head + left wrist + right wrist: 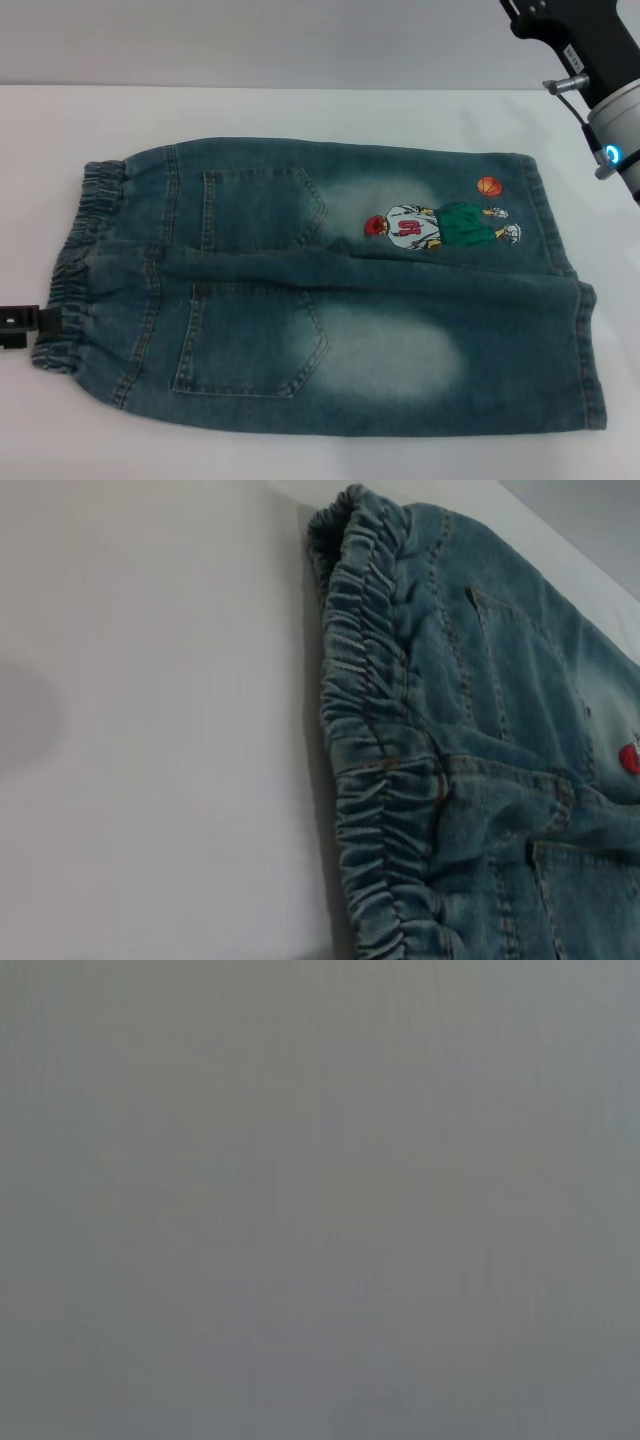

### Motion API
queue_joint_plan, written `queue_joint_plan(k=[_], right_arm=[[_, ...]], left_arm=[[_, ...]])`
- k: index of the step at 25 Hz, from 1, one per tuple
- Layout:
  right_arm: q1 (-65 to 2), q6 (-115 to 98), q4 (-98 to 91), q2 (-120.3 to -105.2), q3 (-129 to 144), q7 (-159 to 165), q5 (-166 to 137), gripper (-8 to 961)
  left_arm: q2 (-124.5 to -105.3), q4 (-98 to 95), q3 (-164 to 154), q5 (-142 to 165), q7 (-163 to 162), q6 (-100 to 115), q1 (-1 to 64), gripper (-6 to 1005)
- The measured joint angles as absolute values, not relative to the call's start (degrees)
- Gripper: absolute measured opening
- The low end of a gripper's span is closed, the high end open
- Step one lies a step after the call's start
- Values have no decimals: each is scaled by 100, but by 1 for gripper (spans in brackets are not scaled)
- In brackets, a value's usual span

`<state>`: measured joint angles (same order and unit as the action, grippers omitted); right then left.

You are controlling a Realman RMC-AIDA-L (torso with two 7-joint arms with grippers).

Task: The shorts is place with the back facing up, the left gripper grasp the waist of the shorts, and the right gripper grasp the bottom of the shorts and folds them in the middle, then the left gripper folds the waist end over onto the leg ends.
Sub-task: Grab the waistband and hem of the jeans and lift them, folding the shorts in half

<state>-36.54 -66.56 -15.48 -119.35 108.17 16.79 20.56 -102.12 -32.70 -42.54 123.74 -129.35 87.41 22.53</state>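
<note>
The blue denim shorts (330,290) lie flat on the white table with the back pockets up. The elastic waist (70,270) is at the left and the leg ends (580,320) at the right. A cartoon basketball-player patch (435,225) sits on the far leg. My left gripper (22,326) shows as a black piece at the left edge, right beside the near end of the waist. The left wrist view looks along the gathered waistband (385,770). My right gripper (560,30) is raised at the top right, beyond the far leg end and apart from the cloth.
The white table (300,110) runs bare behind the shorts to a grey wall. The right wrist view shows only flat grey.
</note>
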Motion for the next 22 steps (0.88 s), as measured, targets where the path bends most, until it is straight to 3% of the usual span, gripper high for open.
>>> queue_joint_plan(k=[22], right_arm=[[-3657, -6653, -1574, -11935, 10836, 1678, 2068, 621]], left_arm=[[-10212, -3278, -4254, 12534, -12946, 8764, 2331, 846]])
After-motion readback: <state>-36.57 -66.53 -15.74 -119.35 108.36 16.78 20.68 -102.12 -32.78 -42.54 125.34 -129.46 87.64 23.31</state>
